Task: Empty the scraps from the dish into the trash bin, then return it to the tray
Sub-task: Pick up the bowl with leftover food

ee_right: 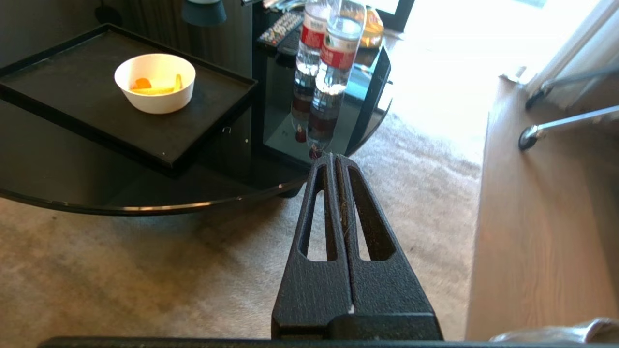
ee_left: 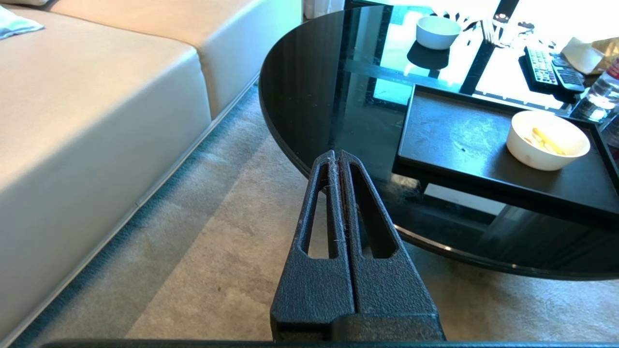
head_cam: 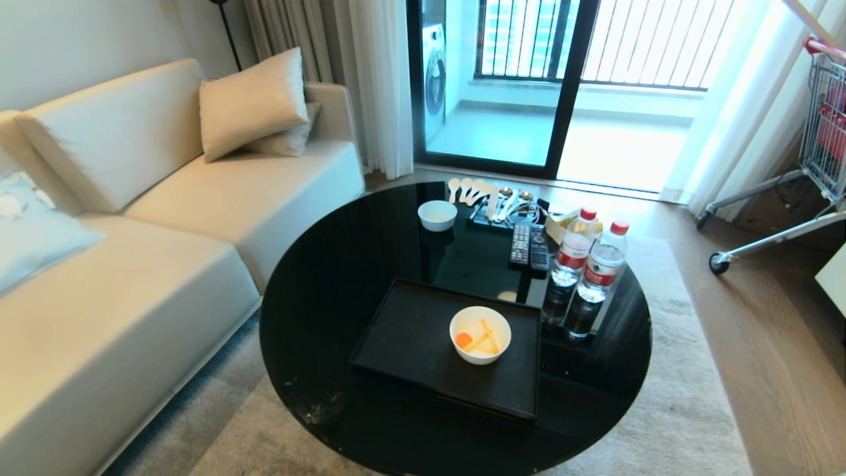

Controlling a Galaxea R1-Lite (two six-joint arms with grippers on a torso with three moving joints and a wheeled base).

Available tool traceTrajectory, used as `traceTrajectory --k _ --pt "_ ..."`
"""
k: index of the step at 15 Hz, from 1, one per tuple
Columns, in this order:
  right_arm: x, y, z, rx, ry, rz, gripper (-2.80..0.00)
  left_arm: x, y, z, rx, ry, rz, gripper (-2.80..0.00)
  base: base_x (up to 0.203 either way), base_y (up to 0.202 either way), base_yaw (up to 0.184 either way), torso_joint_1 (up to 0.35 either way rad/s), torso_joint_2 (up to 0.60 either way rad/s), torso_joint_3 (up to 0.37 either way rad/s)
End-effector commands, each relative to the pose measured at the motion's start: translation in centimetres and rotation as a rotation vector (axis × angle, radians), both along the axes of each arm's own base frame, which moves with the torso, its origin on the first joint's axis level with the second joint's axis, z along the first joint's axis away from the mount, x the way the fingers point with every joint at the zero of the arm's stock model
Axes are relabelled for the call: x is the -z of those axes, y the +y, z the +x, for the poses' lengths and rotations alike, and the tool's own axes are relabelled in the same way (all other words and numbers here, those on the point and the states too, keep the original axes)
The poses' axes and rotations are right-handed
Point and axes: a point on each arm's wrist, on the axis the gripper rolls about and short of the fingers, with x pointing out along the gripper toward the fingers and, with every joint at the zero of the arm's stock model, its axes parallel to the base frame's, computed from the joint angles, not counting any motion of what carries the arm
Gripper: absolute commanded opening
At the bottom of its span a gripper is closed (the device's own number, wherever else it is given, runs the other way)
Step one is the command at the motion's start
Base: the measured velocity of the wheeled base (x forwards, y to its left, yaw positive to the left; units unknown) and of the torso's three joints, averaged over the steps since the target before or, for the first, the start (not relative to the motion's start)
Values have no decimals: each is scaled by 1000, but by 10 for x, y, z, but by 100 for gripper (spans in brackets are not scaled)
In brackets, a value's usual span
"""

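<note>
The dish, a deep white bowl, stands on the right half of the black tray on a round black glass table. Inside lie the scraps: an orange slice and pale-yellow sticks. The dish and tray also show in the left wrist view, and the dish and tray in the right wrist view. My left gripper hangs shut over the rug at the table's near left edge. My right gripper hangs shut over the rug at its near right edge. Neither arm shows in the head view. The trash bin is out of view.
On the round table, two water bottles stand right of the tray. Behind it lie remotes, spoons and forks and a smaller white bowl. A beige sofa flanks the left, a cart the far right.
</note>
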Motion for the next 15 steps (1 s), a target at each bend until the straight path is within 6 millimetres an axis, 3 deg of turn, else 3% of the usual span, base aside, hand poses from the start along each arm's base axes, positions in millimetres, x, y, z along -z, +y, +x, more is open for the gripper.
traceTrajectory --k 1,4,7,11,15 --pt "-23 1 -4 -33 -28 -23 -280 0 0 0 0 -1 -1 -280 0 0 0 0 0 0" --pt "-69 2 11 -90 48 -90 -280 0 0 0 0 -1 -1 -280 0 0 0 0 0 0" --pt "-121 5 52 -224 128 -205 -280 0 0 0 0 -2 -1 -280 0 0 0 0 0 0" --pt "-156 13 133 -408 219 -341 -280 0 0 0 0 -1 0 -280 0 0 0 0 0 0" --pt "-165 50 234 -537 259 -392 -280 0 0 0 0 -1 0 -280 0 0 0 0 0 0"
